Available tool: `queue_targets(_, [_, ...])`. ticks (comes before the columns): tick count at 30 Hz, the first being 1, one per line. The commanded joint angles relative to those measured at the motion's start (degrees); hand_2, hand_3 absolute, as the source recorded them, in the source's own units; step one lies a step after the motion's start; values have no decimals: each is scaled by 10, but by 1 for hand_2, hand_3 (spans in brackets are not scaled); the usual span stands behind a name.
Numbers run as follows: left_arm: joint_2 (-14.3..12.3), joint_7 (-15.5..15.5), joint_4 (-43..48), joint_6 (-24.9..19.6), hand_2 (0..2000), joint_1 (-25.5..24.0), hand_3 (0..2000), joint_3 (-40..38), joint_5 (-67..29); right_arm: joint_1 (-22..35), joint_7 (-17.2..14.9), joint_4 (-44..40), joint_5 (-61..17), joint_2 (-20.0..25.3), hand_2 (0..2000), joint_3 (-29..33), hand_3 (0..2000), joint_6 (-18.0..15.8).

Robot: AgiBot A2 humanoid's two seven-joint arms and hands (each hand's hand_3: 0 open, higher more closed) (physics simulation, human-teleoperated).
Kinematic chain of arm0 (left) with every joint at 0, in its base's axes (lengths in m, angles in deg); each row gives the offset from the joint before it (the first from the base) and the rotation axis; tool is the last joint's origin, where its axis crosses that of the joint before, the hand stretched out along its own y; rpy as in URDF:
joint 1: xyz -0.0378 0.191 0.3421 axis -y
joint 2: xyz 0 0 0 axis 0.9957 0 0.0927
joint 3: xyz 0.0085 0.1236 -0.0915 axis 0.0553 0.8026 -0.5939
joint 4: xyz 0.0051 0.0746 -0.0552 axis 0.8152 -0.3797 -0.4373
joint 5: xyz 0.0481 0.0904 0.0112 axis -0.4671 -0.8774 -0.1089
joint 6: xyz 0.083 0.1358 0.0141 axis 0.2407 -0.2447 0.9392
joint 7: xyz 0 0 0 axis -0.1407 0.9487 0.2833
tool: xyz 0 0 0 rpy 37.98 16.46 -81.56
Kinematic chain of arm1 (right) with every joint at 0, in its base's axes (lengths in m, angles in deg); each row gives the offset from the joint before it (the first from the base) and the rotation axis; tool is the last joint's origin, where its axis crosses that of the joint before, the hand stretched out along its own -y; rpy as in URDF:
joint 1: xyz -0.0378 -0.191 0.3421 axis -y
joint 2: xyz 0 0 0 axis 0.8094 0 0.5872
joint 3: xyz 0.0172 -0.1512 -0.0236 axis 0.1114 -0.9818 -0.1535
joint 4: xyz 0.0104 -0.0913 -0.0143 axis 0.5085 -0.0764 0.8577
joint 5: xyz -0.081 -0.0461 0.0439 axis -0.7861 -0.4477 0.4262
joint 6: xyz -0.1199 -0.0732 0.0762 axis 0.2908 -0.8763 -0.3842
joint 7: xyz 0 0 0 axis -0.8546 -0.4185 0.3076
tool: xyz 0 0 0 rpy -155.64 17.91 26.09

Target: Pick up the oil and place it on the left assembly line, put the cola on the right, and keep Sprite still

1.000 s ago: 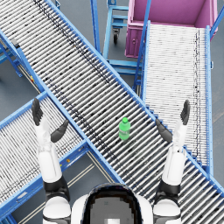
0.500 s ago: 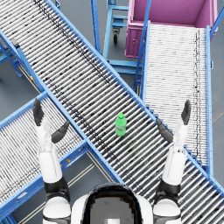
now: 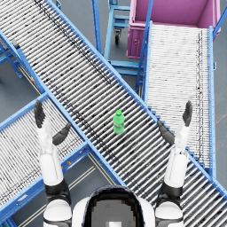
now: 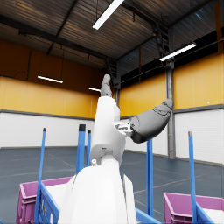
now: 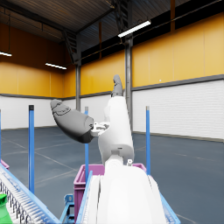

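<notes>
— Right, where's the Sprite bottle (image 3: 118, 122)?
— On the middle roller conveyor (image 3: 80, 80), between left hand (image 3: 46, 126) and right hand (image 3: 178, 126), touching neither.
— Fingers?
— Spread on both, holding nothing.

Conveyor rollers (image 3: 80, 75) read as bare metal with a dull silver sheen, carried in side rails (image 3: 95, 154) of smooth blue-painted metal. The Sprite bottle (image 3: 118, 123) looks like translucent green plastic, though it is too small here to judge its gloss. The magenta bin (image 3: 177, 11) presents as smooth matt plastic. Left hand (image 3: 46, 128) and right hand (image 3: 177, 126) are dark grey and matt, on white arms (image 3: 49, 162) with smooth, faintly glossy shells.
</notes>
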Motion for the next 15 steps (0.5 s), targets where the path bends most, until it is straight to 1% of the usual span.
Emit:
queue_targets(1, [2,2,-2,2,0,-4,0,5,6,-3,-2,-1,6,-2,0,-6,0,-2])
queue_targets(15, [57,33,-36,33,0,-67,0,117,124,-38,-33,-17,139,-56,0,-125,0,-33])
